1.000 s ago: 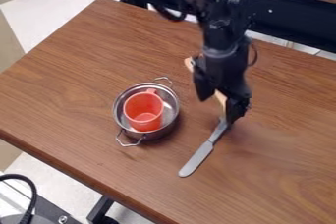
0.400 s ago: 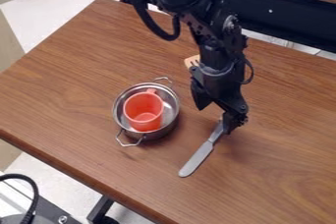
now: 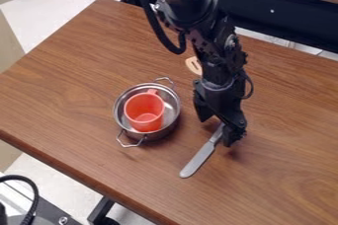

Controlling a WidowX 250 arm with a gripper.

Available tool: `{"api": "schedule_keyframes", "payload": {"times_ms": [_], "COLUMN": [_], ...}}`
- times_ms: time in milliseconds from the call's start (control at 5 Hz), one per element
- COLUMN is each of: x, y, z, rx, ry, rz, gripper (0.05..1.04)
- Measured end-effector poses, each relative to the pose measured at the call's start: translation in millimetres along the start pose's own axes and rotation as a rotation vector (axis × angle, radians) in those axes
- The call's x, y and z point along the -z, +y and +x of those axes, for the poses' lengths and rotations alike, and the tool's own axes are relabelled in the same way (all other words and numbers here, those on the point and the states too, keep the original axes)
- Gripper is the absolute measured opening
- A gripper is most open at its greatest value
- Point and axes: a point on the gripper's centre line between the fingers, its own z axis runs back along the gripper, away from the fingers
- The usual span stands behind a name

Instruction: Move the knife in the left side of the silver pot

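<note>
The black gripper (image 3: 216,131) hangs low over the table, right of the pot, with its fingers apart on either side of the knife's handle end. A grey knife (image 3: 199,159) lies flat on the wood, its rounded blade pointing down and left and the far end of its handle partly hidden by the gripper. To the left stands the silver pot (image 3: 172,113), with a loop handle at its back and another at its front. Inside it is a red-orange cup (image 3: 143,109).
Behind the gripper, the slotted end of a light wooden utensil (image 3: 193,65) lies on the brown table (image 3: 86,81); the arm covers part of it. The table's front edge runs diagonally from the left side to the bottom.
The gripper has come down and toward the camera, slightly left, to the knife's handle. More of the wooden utensil's slotted head has come into sight. Knife, pot and cup have stayed put.
</note>
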Motion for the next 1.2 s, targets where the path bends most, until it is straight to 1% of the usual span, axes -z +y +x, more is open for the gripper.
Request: {"api": "schedule_keyframes", "payload": {"times_ms": [200, 400, 600, 800, 1000, 1200], "x": [-0.3, 0.6, 7.5, 7.7, 7.7, 8.0], "y": [4.2, 7.6, 7.0, 8.1, 6.4, 5.0], "z": [-4.4, -9.0, -12.2, -11.8, -11.3, -14.0], "rx": [-0.015, -0.026, -0.013, -0.032, -0.026, -0.017], "ry": [0.001, 0.002, 0.076, 0.081, 0.078, 0.079], "rz": [-0.044, -0.039, -0.032, -0.012, -0.023, -0.039], "gripper": [1.000, 1.000, 0.999, 0.950, 0.701, 0.380]}}
